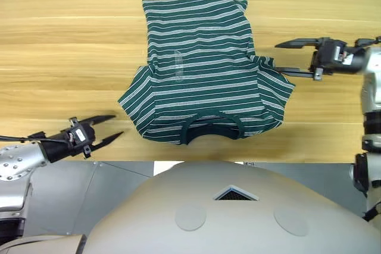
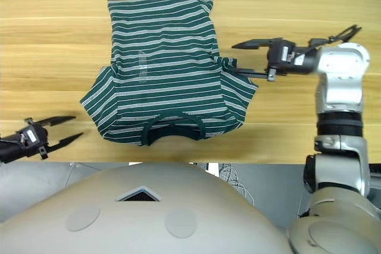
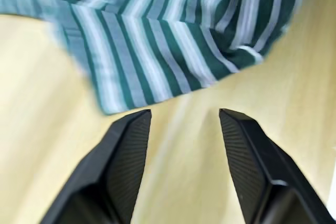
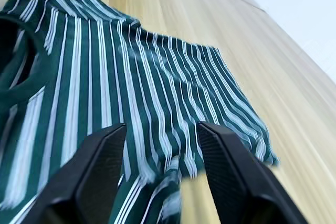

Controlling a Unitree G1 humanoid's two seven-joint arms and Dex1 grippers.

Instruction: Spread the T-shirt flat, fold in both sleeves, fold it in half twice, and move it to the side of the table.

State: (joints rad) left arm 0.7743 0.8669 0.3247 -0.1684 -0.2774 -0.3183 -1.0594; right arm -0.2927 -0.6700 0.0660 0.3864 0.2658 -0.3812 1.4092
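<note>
Laid out mid-way across the light wooden counter [image 1: 59, 57]: dark green T-shirt with thin white stripes [image 1: 202, 69], collar toward the near edge, hem toward the far edge. Right sleeve kinda bunched, not flat. Left gripper [image 1: 118, 125] down by the near edge, just beside the left sleeve but apart from it, fingers spread wide, nothing in them. Right gripper [image 1: 277, 57] at the right sleeve, fingers open too, nearer one right at the cloth edge. Touching or not, can't tell.

Place: looks like a lab — not certain
Signs: wood-grain table [image 1: 65, 57] — grey floor [image 1: 113, 194], loose cables [image 2: 228, 174]
</note>
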